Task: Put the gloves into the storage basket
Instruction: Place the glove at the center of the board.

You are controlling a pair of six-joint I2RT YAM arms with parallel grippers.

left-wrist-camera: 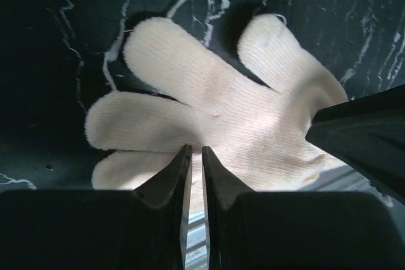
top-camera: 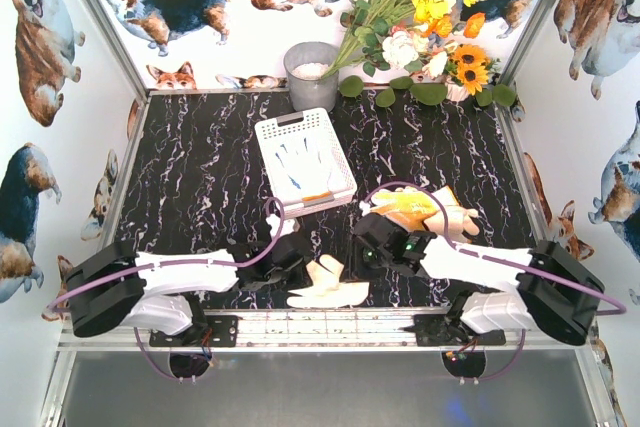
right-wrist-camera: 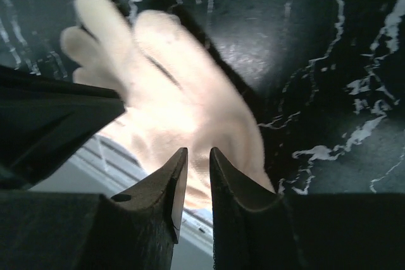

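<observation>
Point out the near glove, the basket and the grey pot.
near glove (left-wrist-camera: 240, 124): left wrist view, on its palm.
basket (top-camera: 290, 124): top view, on its far wall.
grey pot (top-camera: 311, 87): top view, on its side wall.

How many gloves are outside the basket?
3 that I can see: a cream glove at the near edge, plus a yellow glove and a pale glove heaped right of the storage basket. Others may be hidden underneath.

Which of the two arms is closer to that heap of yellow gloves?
The right. The right gripper sits just beside the yellow gloves, on their near-left; the left gripper is farther left, past the cream glove.
</observation>
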